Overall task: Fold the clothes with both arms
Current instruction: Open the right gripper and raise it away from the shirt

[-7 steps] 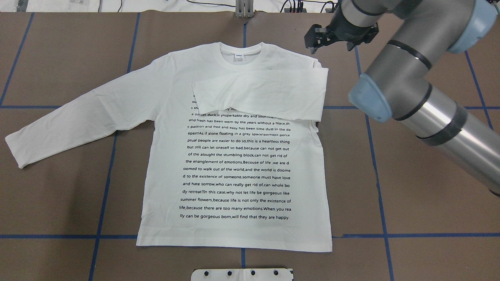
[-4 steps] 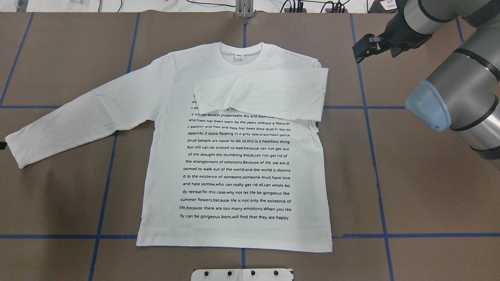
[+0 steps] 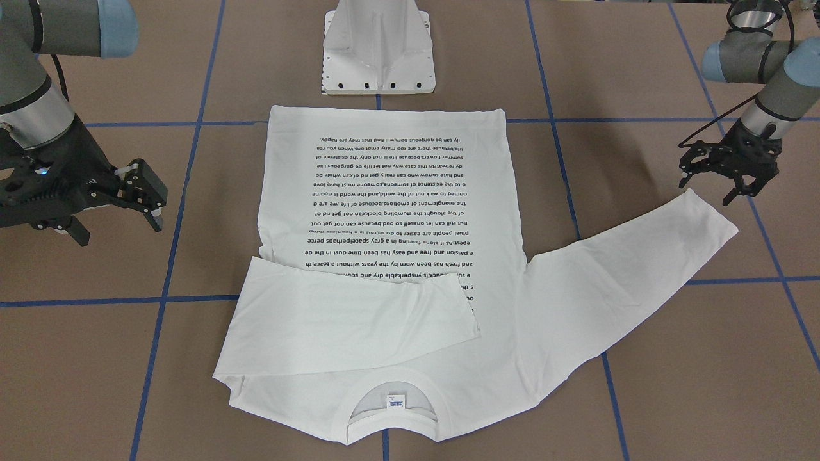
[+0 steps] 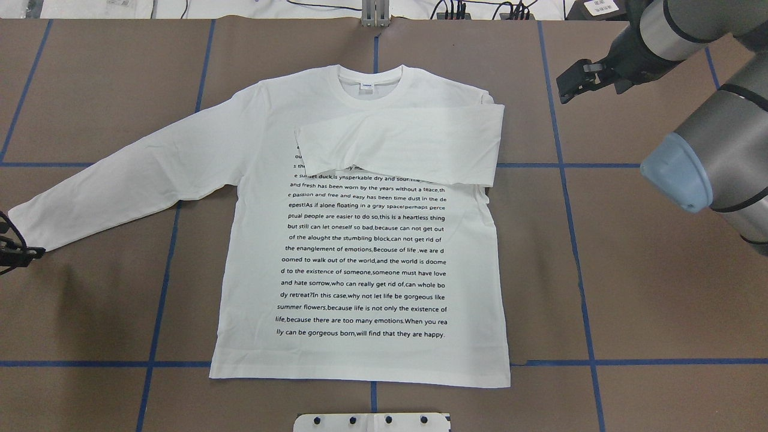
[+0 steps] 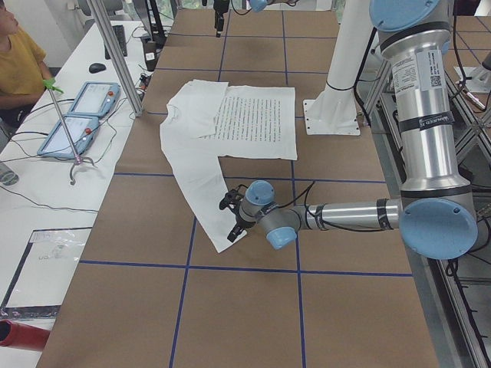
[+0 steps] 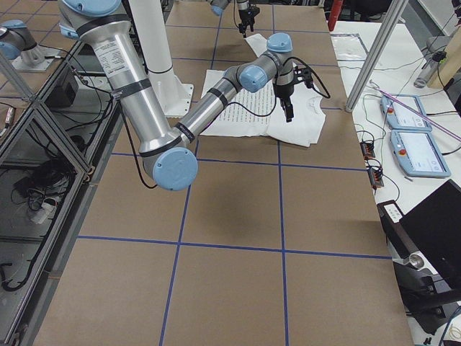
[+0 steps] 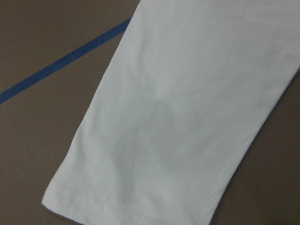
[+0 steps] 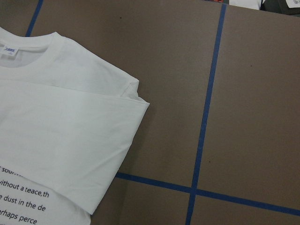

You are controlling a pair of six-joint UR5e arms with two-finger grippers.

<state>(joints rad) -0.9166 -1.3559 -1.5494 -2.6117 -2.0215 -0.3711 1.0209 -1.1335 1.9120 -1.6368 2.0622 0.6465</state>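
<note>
The white long-sleeved T-shirt (image 4: pixel 366 252) lies flat on the brown table with its text face up. It also shows in the front-facing view (image 3: pixel 391 211). One sleeve (image 4: pixel 399 141) is folded across the chest. The other sleeve (image 4: pixel 126 174) stretches out flat to the side. My left gripper (image 3: pixel 708 189) is open and empty, just over that sleeve's cuff (image 7: pixel 178 131). It shows at the overhead view's left edge (image 4: pixel 15 249). My right gripper (image 3: pixel 115 227) is open and empty, off the shirt, beyond the folded shoulder (image 8: pixel 70 126). It also shows in the overhead view (image 4: pixel 570 87).
The white metal pedestal base (image 3: pixel 378 57) stands at the shirt's hem side. Blue tape lines (image 4: pixel 564 165) grid the brown table. A side bench with two tablets (image 5: pixel 80 115) and a seated person (image 5: pixel 15 69) lies past the collar end.
My right gripper has drawn away from the folded shoulder, out to the right. My left gripper has come into the overhead view at the outstretched sleeve's cuff. The shirt has not moved.
</note>
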